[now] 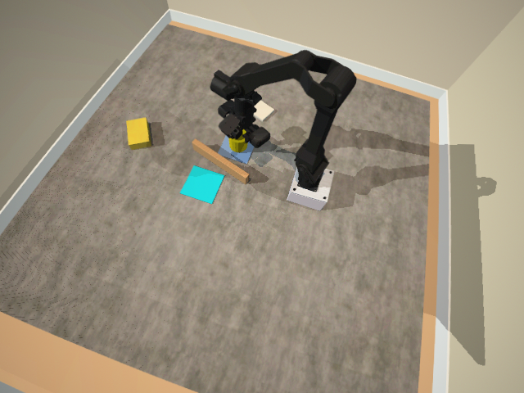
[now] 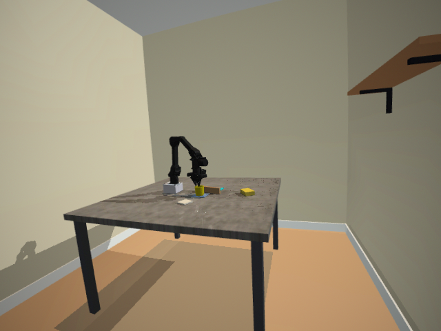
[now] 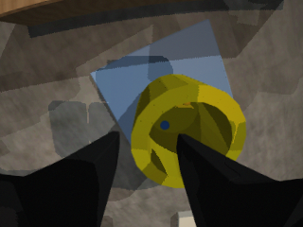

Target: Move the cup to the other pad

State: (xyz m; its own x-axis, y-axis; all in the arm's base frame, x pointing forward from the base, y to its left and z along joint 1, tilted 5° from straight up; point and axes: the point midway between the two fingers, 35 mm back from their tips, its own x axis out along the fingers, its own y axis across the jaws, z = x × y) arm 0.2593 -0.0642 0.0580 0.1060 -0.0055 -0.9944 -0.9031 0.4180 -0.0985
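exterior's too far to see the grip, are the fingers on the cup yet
observer: not clamped. in wrist, the fingers straddle one side of the cup, one outside, one over the inside, with gaps.
operator: marbles ok
observer: wrist shows one blue marble inside the cup.
operator: path to the other pad
observer: from top, a wooden bar lies between the cup and the cyan pad.
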